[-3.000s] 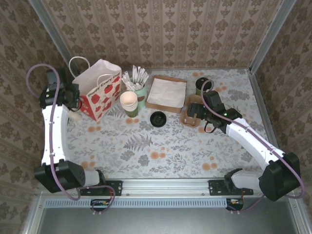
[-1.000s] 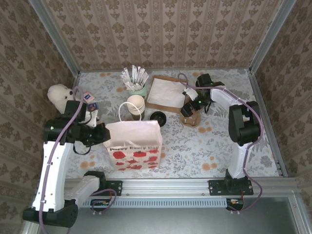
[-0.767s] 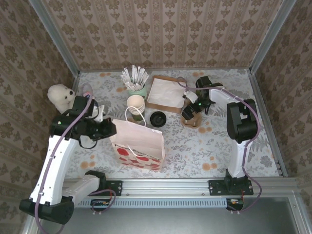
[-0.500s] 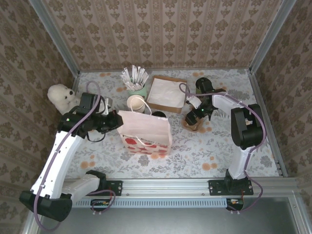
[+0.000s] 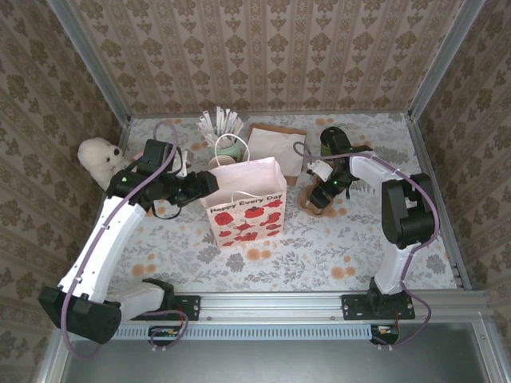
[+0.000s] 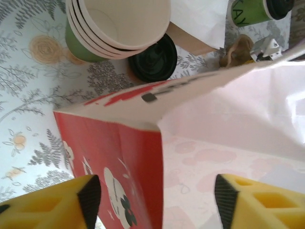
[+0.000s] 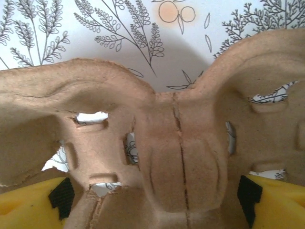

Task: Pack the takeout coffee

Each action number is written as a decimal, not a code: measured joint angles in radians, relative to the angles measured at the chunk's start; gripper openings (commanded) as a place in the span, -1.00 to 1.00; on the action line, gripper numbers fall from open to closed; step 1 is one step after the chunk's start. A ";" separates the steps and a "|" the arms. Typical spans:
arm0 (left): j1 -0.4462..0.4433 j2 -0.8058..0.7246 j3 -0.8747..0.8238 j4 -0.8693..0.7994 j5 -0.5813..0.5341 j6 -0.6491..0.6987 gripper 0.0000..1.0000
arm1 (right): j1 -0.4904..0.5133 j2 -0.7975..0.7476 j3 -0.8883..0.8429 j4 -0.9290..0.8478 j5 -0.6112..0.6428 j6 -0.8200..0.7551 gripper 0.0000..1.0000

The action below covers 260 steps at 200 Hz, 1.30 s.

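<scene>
The left gripper stands open astride the top edge of the paper bag. The right gripper straddles the cardboard carrier; if it clamps, one cannot tell.

Enclosed work cell seen from above. The walls carry beige damask-patterned wallpaper, and aluminium posts mark the two far corners. The tabletop has a pale covering printed with grey ferns and orange flowers. An aluminium rail runs along its near edge, with a plain grey surface below. Lighting is even and soft.
</scene>
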 measured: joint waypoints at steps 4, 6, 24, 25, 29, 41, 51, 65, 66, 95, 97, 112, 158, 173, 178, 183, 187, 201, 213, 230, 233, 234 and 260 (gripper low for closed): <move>0.000 0.000 0.000 0.001 0.003 0.005 0.52 | 0.001 0.002 0.002 0.000 0.006 -0.003 0.79; 0.000 0.000 0.000 0.002 0.004 0.006 0.54 | 0.002 0.002 0.002 0.002 0.010 -0.005 0.78; 0.000 -0.010 -0.006 0.024 0.013 0.009 0.61 | 0.007 0.003 0.003 0.011 0.035 -0.018 0.61; 0.000 -0.011 -0.007 0.025 0.014 0.010 0.61 | 0.008 0.004 0.003 0.012 0.037 -0.020 0.60; 0.001 -0.016 -0.010 0.032 0.018 0.008 0.61 | 0.009 0.004 0.003 0.015 0.042 -0.019 0.58; 0.001 -0.031 -0.024 0.056 0.042 0.007 0.61 | 0.014 0.008 0.003 0.024 0.057 -0.025 0.55; -0.001 -0.038 -0.035 0.072 0.055 -0.002 0.61 | 0.019 0.016 0.003 0.031 0.065 -0.029 0.52; -0.010 -0.040 -0.059 0.106 0.066 -0.024 0.61 | 0.027 0.030 0.008 0.032 0.070 -0.032 0.49; -0.011 -0.040 -0.060 0.109 0.066 -0.026 0.61 | 0.028 0.031 0.008 0.032 0.070 -0.031 0.48; -0.056 -0.025 -0.109 0.152 0.089 -0.061 0.62 | 0.044 0.062 0.033 0.030 0.077 -0.035 0.47; -0.058 -0.023 -0.109 0.154 0.090 -0.061 0.62 | 0.045 0.064 0.036 0.028 0.077 -0.035 0.47; -0.090 0.003 -0.105 0.182 0.102 -0.064 0.62 | 0.047 0.082 0.062 0.012 0.077 -0.043 0.44; -0.157 0.088 -0.044 0.201 0.117 -0.051 0.74 | 0.047 0.104 0.103 -0.024 0.091 -0.054 0.39; -0.150 0.067 -0.045 0.201 0.113 -0.043 0.83 | 0.046 0.106 0.105 -0.031 0.092 -0.054 0.40; -0.144 0.051 -0.047 0.202 0.112 -0.040 0.87 | 0.046 0.107 0.105 -0.034 0.092 -0.054 0.40; -0.135 0.034 -0.052 0.203 0.111 -0.037 0.91 | 0.046 0.108 0.105 -0.038 0.092 -0.054 0.41; -0.127 0.016 -0.058 0.203 0.112 -0.033 0.93 | 0.046 0.110 0.105 -0.042 0.092 -0.054 0.41; -0.081 -0.045 -0.080 0.204 0.119 -0.026 1.00 | 0.046 0.121 0.110 -0.057 0.092 -0.054 0.39; -0.030 -0.091 -0.095 0.204 0.128 -0.024 1.00 | 0.046 0.136 0.119 -0.069 0.093 -0.054 0.35; 0.035 -0.133 -0.107 0.207 0.160 -0.020 1.00 | 0.046 0.154 0.126 -0.075 0.097 -0.053 0.28; 0.045 -0.138 -0.108 0.206 0.165 -0.018 1.00 | 0.046 0.154 0.129 -0.076 0.098 -0.053 0.27; 0.047 -0.139 -0.108 0.206 0.167 -0.018 1.00 | 0.046 0.154 0.129 -0.077 0.098 -0.053 0.27; 0.128 -0.164 -0.108 0.204 0.205 0.002 1.00 | 0.046 0.154 0.140 -0.086 0.099 -0.049 0.09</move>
